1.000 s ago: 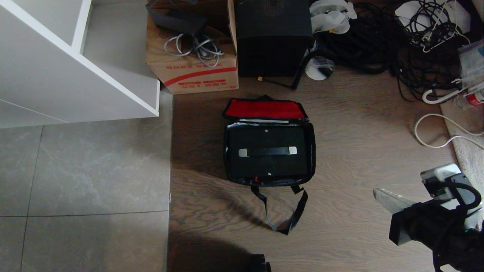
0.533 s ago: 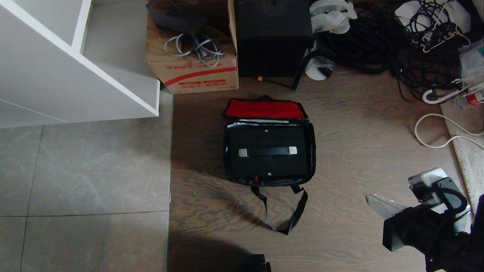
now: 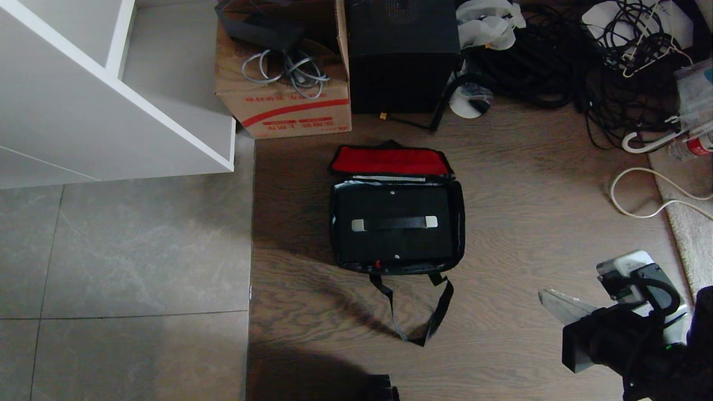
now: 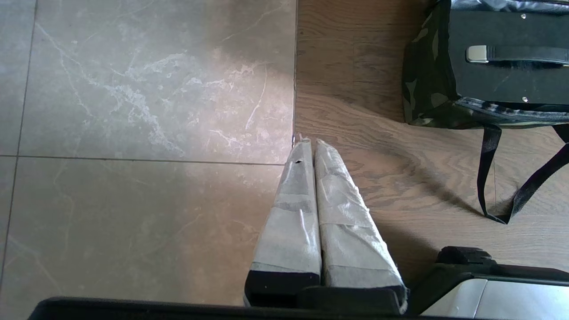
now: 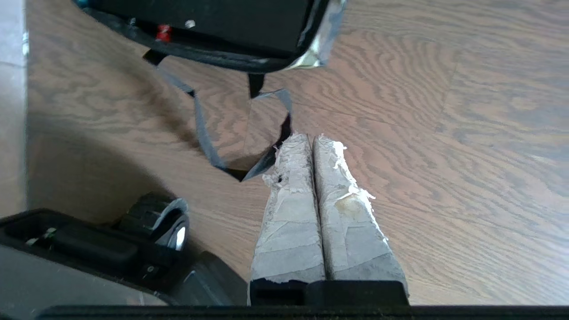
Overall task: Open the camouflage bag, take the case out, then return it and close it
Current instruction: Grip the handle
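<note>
The camouflage bag (image 3: 460,223) lies open on the wooden floor, its red-lined flap (image 3: 390,160) folded back away from me. The flat black case (image 3: 392,248) sits inside it, handle (image 3: 394,223) facing up. A small red tab (image 5: 163,32) shows at the case's near edge. The bag's black strap (image 3: 440,312) trails toward me. My right gripper (image 3: 543,294) hovers to the right of and nearer than the bag, shut and empty (image 5: 311,138), pointing at the strap loop. My left gripper (image 4: 311,142) is shut and empty, over the seam between tile and wood, left of the bag (image 4: 426,89).
A white shelf unit (image 3: 83,100) stands at the far left. Beyond the bag sit a cardboard box (image 3: 284,106) and a tall black box (image 3: 401,55). Tangled cables (image 3: 585,61) and a white cord (image 3: 635,206) lie at the far right, beside a rug edge (image 3: 690,234).
My right arm has drifted a little to the left and toward the near edge of the head view, still shut. The bag, the case and the left arm have not moved.
</note>
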`<state>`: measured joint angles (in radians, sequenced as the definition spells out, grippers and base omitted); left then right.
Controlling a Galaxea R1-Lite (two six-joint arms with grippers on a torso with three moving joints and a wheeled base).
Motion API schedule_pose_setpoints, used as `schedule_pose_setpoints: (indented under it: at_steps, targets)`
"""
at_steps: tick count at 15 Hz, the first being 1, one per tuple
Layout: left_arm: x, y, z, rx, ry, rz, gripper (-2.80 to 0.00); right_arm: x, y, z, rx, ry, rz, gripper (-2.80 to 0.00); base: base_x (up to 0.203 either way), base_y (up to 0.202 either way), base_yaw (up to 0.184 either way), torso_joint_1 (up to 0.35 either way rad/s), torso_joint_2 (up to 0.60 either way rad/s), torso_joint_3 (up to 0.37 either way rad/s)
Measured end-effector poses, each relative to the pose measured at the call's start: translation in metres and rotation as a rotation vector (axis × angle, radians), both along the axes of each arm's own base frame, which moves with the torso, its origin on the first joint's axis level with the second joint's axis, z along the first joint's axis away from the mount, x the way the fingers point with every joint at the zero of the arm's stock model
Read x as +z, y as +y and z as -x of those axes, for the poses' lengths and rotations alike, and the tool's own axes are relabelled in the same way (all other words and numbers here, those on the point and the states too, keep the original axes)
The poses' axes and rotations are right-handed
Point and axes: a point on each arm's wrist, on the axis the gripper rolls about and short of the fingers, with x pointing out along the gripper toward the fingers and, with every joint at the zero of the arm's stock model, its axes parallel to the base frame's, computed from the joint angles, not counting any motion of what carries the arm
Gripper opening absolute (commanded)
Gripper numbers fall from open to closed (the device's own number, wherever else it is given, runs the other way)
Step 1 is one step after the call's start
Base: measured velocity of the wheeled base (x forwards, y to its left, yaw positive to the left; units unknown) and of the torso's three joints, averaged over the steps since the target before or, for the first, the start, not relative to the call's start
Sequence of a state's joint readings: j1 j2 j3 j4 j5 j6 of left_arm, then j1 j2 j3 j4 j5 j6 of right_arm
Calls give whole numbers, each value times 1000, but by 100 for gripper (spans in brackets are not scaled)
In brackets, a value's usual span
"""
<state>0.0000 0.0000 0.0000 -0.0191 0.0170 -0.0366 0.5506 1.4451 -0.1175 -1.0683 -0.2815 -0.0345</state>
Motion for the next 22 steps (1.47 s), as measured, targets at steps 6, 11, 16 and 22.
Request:
schedule_pose_setpoints:
  at_steps: [6,11,16,22]
  targets:
    - [0,0,0,1,0,0,-280,-4,1,-1,-6,20,-4,-280,0,0,0,0,0,0]
    - [0,0,0,0,0,0,-280,-6,5,-6,-6,35,-16,-280,0,0,0,0,0,0]
    - [0,0,0,0,0,0,-280,-9,12,-14,-10,57,-37,-280,0,0,0,0,0,0]
    - [0,0,0,0,0,0,-280,-12,13,-12,-24,69,-28,-280,0,0,0,0,0,0]
